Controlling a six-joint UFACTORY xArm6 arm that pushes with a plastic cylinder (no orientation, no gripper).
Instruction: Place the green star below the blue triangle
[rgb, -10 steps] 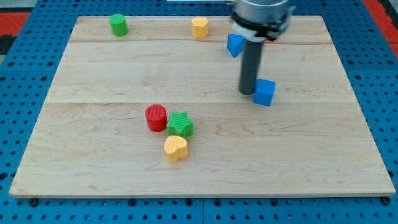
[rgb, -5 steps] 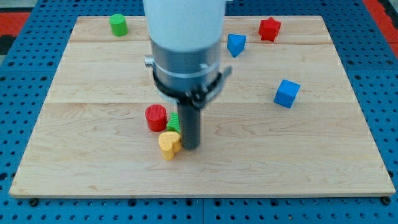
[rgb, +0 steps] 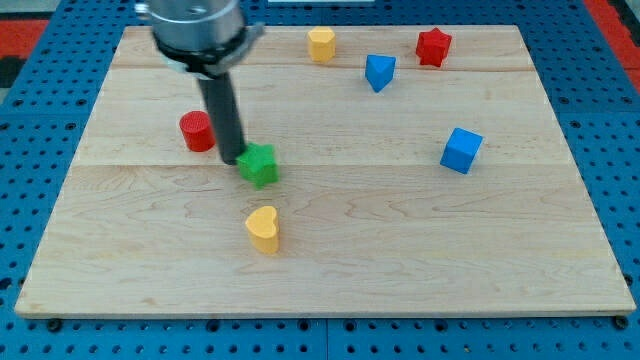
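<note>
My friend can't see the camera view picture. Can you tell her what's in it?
My tip touches the left side of the green star block on the wooden board. The blue triangle block sits far off toward the view's top right.

1. My arm enters from the upper left of the frame; its grey cuff is cut off by the view's top edge.
2. The straight dark rod hangs upright below the cuff.
3. My tip (rgb: 230, 160) rests on the board, left of centre.

wooden board (rgb: 520, 250) | blocks: green star (rgb: 259, 165) | blue triangle (rgb: 378, 72) | blue cube (rgb: 460, 150)
</note>
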